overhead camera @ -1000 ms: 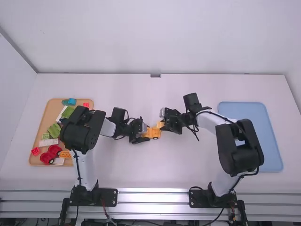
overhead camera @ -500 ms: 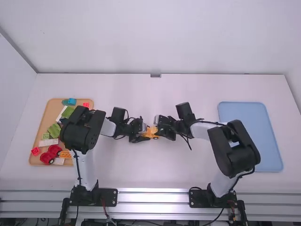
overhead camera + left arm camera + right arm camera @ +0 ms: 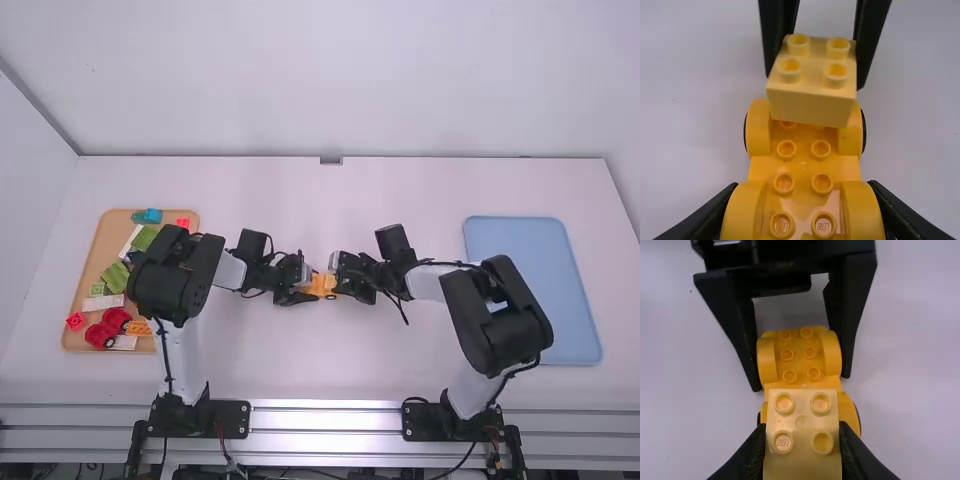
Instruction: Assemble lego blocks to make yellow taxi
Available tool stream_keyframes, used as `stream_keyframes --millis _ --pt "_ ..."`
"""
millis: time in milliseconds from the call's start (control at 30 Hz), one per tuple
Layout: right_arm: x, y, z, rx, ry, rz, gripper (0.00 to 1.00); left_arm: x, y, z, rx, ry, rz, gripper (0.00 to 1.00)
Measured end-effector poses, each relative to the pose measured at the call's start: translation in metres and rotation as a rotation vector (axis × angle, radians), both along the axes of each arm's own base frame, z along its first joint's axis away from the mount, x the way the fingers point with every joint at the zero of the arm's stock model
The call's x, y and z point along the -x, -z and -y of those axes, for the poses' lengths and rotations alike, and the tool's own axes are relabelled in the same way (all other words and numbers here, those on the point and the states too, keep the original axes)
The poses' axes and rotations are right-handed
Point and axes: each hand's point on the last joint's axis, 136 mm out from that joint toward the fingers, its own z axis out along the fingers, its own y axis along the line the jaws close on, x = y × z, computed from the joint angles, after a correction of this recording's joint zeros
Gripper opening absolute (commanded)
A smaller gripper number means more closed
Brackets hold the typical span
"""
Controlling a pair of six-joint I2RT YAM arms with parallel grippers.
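Where the two arms meet at mid-table, we find the orange car base (image 3: 323,286), its long axis running left to right. We have the left gripper (image 3: 305,288) clamped around its left end. We have the right gripper (image 3: 340,281) holding the pale yellow block (image 3: 811,102), studs up, above its right end; we cannot confirm contact.
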Motion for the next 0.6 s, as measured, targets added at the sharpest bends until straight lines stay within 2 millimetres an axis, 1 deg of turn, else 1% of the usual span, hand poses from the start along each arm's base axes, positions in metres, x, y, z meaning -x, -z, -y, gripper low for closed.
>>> stream_keyframes --millis 333,500,600 --pt "-0.0028 -0.0019 -0.0012 -0.003 -0.024 0.046 0.18 0.0013 0.0002 0.0000 -0.001 0.005 -0.003 0.51" --pt "-0.0015 -0.0018 -0.0016 -0.007 -0.029 0.042 0.16 0.0015 0.0002 0.0000 -0.001 0.007 -0.002 0.51" --pt "-0.0042 -0.0025 -0.0036 -0.019 -0.031 0.056 0.15 0.0016 0.0004 -0.0001 -0.001 0.006 -0.003 0.51"
